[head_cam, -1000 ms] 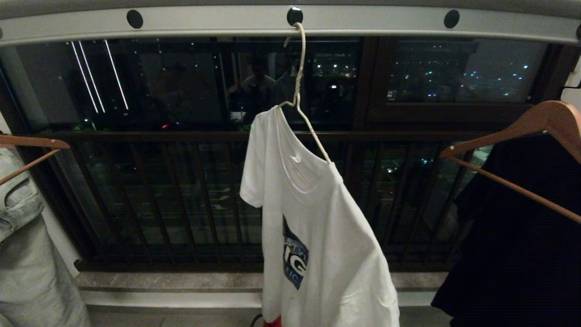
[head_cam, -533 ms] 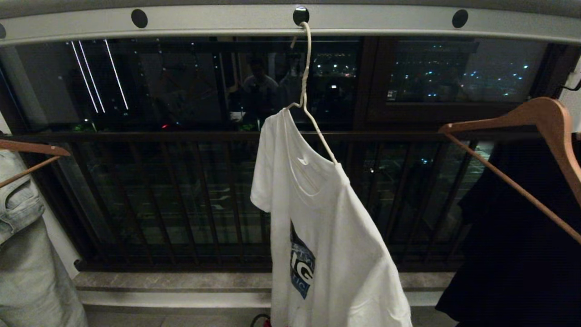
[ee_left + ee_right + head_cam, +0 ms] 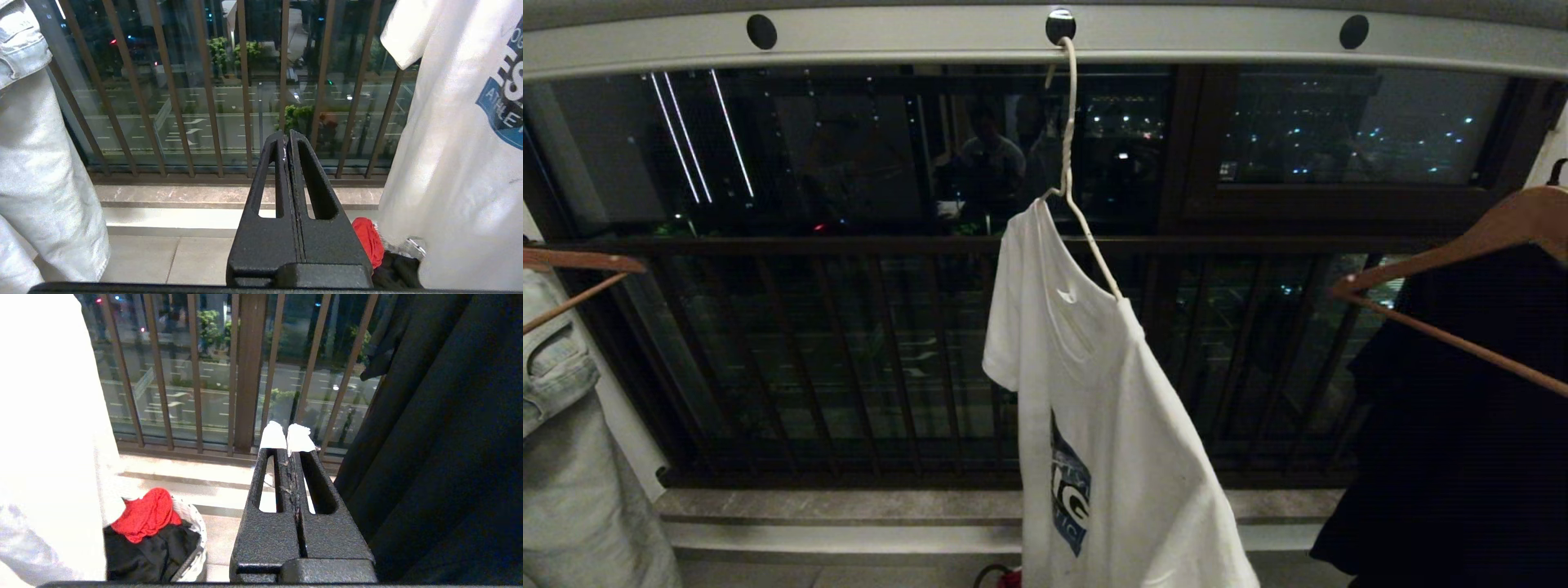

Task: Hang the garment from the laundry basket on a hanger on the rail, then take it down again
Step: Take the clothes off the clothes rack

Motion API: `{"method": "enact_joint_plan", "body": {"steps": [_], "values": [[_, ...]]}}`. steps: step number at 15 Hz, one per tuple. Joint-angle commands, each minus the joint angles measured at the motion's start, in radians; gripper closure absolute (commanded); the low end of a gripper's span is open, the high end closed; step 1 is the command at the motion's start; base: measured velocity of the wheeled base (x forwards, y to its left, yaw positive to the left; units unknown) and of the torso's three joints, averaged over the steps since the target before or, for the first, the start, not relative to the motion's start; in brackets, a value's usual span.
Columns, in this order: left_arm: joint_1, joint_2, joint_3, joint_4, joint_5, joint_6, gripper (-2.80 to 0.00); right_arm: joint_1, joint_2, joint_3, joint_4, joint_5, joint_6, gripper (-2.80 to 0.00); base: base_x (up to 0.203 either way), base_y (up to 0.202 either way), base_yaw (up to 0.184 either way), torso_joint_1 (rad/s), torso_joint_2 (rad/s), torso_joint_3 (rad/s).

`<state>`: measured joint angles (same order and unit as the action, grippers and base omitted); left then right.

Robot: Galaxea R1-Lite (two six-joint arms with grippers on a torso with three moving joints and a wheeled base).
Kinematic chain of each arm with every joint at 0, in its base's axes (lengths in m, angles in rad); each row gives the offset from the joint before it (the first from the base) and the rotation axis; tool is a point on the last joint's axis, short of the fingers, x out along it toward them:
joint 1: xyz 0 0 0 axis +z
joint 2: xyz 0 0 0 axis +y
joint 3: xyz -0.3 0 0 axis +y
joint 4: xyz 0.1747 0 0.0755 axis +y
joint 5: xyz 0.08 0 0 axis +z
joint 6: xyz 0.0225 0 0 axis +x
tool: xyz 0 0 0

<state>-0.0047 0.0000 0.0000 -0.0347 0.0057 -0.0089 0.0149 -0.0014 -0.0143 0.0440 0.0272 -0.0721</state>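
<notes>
- Hanging half done: white T-shirt (image 3: 1111, 425) up on the thin white wire hanger (image 3: 1072, 196), hook seated in a round black hole near the middle of the pale grey rail (image 3: 915, 41).
- Draped unevenly: left shoulder bunched up by the twisted neck, right arm of the wire bare down to the collar, body sagging towards the lower right.
- Blue chest graphic facing out, readable only in part.
- Left gripper (image 3: 288, 141) clamped shut on nothing, low beside the T-shirt's hem, pointing at the dark balcony railing (image 3: 245, 81).
- Right gripper (image 3: 287, 437) likewise pressed together and empty, white-padded tips touching, between the T-shirt and a hanging black garment (image 3: 449, 437).
- Neither gripper touching T-shirt or hanger; neither arm in the head view.
- Woven laundry basket (image 3: 196, 539) on the floor below the T-shirt, holding a red cloth (image 3: 147, 514) and dark clothes.
- Brown wooden hangers (image 3: 1462, 245) towards both ends of the rail, pale jeans (image 3: 572, 457) at the left end.
- Left to do, judged from this: taking the T-shirt down again, likely by reaching up to the hook or by drawing the fabric off the wire.
</notes>
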Motion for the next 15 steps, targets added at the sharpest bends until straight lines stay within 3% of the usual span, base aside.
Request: {"method": "enact_joint_plan", "body": {"steps": [1,12,15], "values": [[0.000,0.002,0.009,-0.001,0.000,0.000,0.00,0.000,0.001,0.000,0.000,0.000,0.013,0.00,0.000,0.000,0.000,0.000,0.00,0.000],[0.000,0.002,0.008,-0.001,0.000,0.000,0.00,0.000,0.001,-0.001,0.004,-0.009,0.034,0.00,0.000,0.000,0.000,0.000,0.00,0.000],[0.000,0.002,0.009,-0.001,0.000,0.000,0.00,0.000,0.004,-0.057,0.022,-0.040,0.041,0.00,0.000,0.000,0.000,0.000,0.00,0.000]]}}
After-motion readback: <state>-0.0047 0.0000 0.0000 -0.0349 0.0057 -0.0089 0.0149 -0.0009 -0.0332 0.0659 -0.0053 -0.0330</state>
